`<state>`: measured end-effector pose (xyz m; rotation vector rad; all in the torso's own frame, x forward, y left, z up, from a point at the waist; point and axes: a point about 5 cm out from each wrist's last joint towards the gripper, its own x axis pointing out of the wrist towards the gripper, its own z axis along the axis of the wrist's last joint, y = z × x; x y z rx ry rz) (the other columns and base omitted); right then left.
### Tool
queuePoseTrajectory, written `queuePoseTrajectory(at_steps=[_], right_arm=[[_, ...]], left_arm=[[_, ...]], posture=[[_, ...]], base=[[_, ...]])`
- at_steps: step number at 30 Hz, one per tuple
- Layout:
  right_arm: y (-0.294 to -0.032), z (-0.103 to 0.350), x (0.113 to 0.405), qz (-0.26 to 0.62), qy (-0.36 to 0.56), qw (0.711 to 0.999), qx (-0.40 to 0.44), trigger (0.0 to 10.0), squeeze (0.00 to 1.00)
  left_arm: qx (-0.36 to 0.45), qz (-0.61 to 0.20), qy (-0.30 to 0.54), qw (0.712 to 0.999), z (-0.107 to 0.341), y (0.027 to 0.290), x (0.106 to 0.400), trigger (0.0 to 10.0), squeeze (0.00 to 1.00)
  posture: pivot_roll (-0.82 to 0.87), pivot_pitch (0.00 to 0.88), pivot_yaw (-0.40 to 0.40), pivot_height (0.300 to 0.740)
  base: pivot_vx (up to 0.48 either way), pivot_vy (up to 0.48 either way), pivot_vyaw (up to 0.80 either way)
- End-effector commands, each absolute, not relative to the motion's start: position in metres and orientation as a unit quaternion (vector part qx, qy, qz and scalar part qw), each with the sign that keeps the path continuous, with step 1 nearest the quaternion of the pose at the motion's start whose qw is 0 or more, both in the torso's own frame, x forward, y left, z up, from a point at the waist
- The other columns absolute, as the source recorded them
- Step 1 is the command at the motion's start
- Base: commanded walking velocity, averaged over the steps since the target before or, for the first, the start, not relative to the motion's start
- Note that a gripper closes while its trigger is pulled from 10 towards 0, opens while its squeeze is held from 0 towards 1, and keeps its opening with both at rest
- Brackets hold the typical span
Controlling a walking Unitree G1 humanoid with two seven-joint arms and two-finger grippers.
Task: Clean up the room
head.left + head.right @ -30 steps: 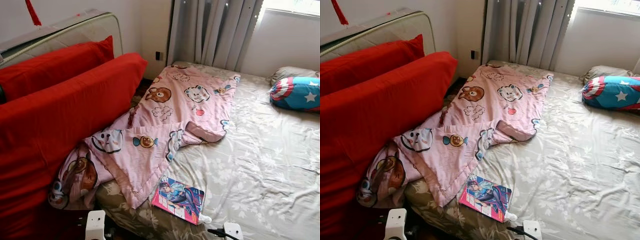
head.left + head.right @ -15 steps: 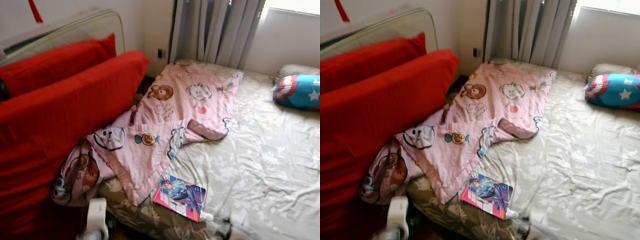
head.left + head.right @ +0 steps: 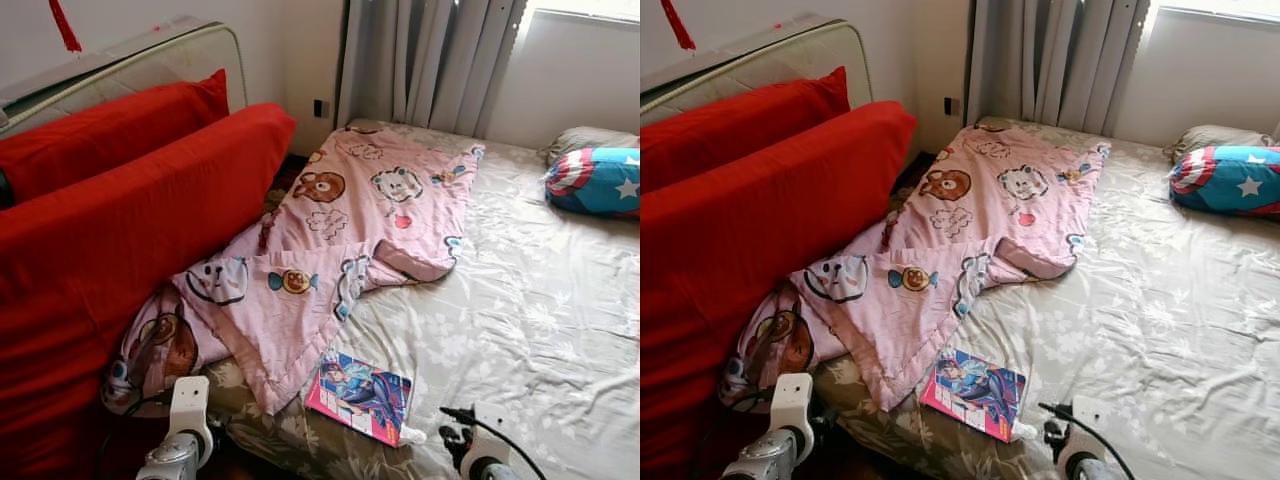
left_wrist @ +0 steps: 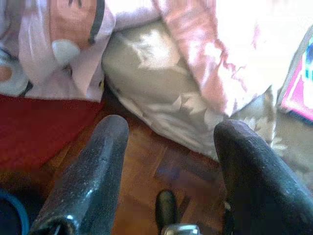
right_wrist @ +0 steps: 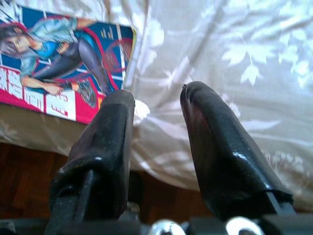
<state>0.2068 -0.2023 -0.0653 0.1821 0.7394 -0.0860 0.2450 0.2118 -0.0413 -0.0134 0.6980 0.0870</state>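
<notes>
**Both grippers raised at the foot of an untidy bed**

Head views: a pink cartoon blanket [image 3: 350,240] sprawls from the upper middle of the frame down to the lower left, spilling off the bed [image 3: 530,300] against a red cushion [image 3: 120,220] that occupies the left side. A comic book [image 3: 360,397] lies flat near the lower centre, at the mattress edge, with a small white scrap [image 3: 411,436] touching its corner. A star-patterned pillow [image 3: 597,183] sits at the upper right. The left arm [image 3: 180,440] rises at the bottom left, the right arm [image 3: 478,452] at the bottom right.

Left wrist view: the left gripper [image 4: 168,147] has its fingers wide apart, empty, over wooden floor [image 4: 161,166] beside the mattress corner.

Right wrist view: the right gripper [image 5: 156,115] is parted, holding nothing, just beside the comic book's corner.
</notes>
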Motion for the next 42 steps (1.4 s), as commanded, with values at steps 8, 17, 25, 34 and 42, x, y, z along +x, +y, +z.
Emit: queuePoseTrajectory(at_steps=[8,17,25,34,42], right_arm=[[-0.208,-0.054,0.216,-0.038,0.294,0.951,0.083,10.0,0.00],[-0.207,-0.047,0.220,-0.024,0.256,0.963,0.085,10.0,0.00],[-0.207,-0.044,0.221,-0.020,0.235,0.968,0.092,10.0,0.00],[-0.207,-0.043,0.222,-0.017,0.226,0.970,0.089,10.0,0.00],[-0.207,-0.040,0.224,-0.019,0.209,0.973,0.091,10.0,0.00]], left_arm=[[-0.033,0.060,0.277,0.958,-0.032,0.209,0.252,10.0,0.00],[-0.021,0.036,0.240,0.970,-0.025,0.207,0.257,10.0,0.00],[-0.023,0.032,0.223,0.974,-0.023,0.207,0.258,10.0,0.00],[-0.027,0.035,0.215,0.976,-0.022,0.207,0.258,10.0,0.00],[-0.031,0.033,0.203,0.978,-0.019,0.207,0.259,10.0,0.00]], posture=[[0.03,0.000,-0.085,0.740],[0.03,0.000,-0.089,0.740],[0.03,0.000,-0.085,0.740],[0.03,0.000,-0.083,0.740],[0.03,0.000,-0.079,0.740]], base=[[0.000,0.000,0.00],[0.000,0.000,0.00],[0.000,0.000,0.00],[0.000,0.000,0.00],[0.000,0.000,0.00]])
